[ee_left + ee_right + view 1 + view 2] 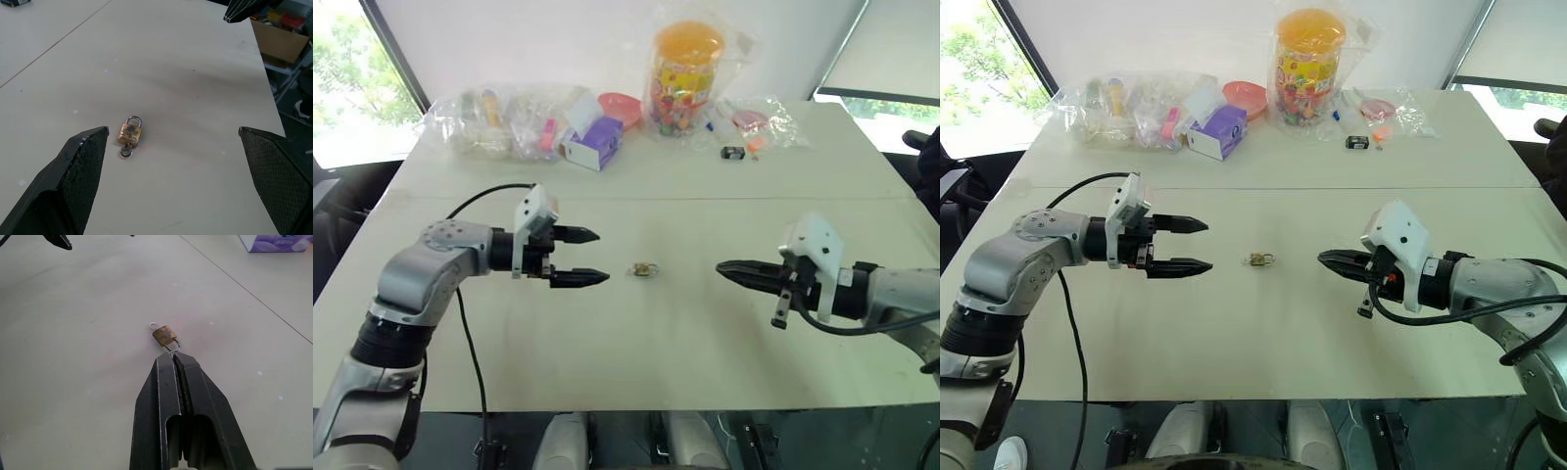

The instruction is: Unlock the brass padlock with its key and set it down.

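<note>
A broad pale cream table (636, 333) runs toward bright windows, with a seam line across its middle and, along the far edge, a clutter of clear plastic bags (509, 122), a small purple and white box (593, 142), a pink bowl (622, 106) and a tall orange-lidded jar of bright sweets (685, 76). On the bare near half lies the small gold-yellow brass padlock (645, 268) with its thin silvery shackle, flat on the tabletop and held by nothing; the tiny silvery key (126, 152) shows as a small ring at the end of the body opposite the shackle, apparently seated in the keyhole. The lock lies between the two arms, its long axis running roughly from one gripper toward the other, key end toward the left gripper (578, 257) and shackle end toward the right gripper (736, 271). The left gripper's black fingers stand wide apart, pointing across at the lock, near it but not touching. The right gripper's fingers are pressed together on nothing, tips aimed at the shackle and a little farther off. In my judgement the left is slightly the nearer, and faces the key; neither grasp has begun
</note>
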You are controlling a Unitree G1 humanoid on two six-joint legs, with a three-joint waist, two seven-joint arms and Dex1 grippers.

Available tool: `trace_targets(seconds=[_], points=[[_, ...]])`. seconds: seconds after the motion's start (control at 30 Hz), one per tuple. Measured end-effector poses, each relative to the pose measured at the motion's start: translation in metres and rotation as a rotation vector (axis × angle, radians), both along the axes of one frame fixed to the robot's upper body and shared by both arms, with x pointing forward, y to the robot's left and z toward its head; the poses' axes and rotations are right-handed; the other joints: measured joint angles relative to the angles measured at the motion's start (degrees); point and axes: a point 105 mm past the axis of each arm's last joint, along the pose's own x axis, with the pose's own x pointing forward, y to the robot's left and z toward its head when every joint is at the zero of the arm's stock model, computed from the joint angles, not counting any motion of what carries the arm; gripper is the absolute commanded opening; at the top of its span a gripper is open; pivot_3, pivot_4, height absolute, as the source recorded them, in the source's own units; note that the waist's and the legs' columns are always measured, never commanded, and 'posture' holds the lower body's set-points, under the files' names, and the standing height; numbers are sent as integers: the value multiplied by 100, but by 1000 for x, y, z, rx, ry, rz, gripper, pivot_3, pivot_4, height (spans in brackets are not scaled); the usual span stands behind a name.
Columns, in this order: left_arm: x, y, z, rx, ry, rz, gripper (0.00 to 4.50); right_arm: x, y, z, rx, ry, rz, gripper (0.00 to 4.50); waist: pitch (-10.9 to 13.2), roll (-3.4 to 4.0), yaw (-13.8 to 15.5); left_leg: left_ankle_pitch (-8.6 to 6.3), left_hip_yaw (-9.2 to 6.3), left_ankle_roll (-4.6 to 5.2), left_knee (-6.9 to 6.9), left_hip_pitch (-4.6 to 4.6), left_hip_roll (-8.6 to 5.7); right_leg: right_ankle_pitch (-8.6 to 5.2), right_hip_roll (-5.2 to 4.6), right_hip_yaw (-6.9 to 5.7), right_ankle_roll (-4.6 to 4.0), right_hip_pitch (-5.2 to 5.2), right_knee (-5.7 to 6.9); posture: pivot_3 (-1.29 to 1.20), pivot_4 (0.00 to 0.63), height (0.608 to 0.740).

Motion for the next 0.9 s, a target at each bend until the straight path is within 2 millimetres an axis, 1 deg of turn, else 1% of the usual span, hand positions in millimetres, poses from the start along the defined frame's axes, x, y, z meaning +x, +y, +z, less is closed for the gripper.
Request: trace_targets(seconds=[0.17, 0.27, 0.33, 0.5, 0.73, 0.9], points=[[1, -3, 1, -9, -12, -5, 4467, 0, 0, 0, -4, -1, 0, 0, 0, 0, 13, 0, 0, 0, 1, -1, -1, 0, 1, 0, 0, 0, 0, 0, 150, 740], [2, -10, 9, -47, -17, -14, 4467, 0, 0, -1, -11, -1, -1, 0, 3, -6, 22, 0, 0, 0, 1, -3, -2, 0, 1, 0, 0, 0, -1, 0, 150, 740], [3, -7, 10, -29, -30, -9, 4467, 0, 0, -2, -12, 3, 1, 0, 3, -5, 0, 0, 1, 1, 1, -1, -2, 0, 2, 0, 0, 0, -1, 0, 150, 740], [3, -3, 5, 9, -45, -4, 4467, 0, 2, -4, -16, 9, 10, 0, 3, -5, 0, 0, 0, 0, 1, 1, 1, 0, 2, 0, 0, 0, 3, 0, 150, 740], [3, -2, 3, 17, -59, -1, 4467, 3, 2, -2, -27, -14, 16, 0, 3, -5, 6, 0, 1, 0, 2, 0, -2, 0, 2, 0, 0, 0, 1, 0, 150, 740], [3, 0, 3, 30, -67, -2, 4467, 6, 4, -6, -34, -3, 24, 0, 3, -5, 0, 0, 1, 0, 2, 0, -1, 0, 2, 0, 0, 0, 2, 0, 150, 740]])
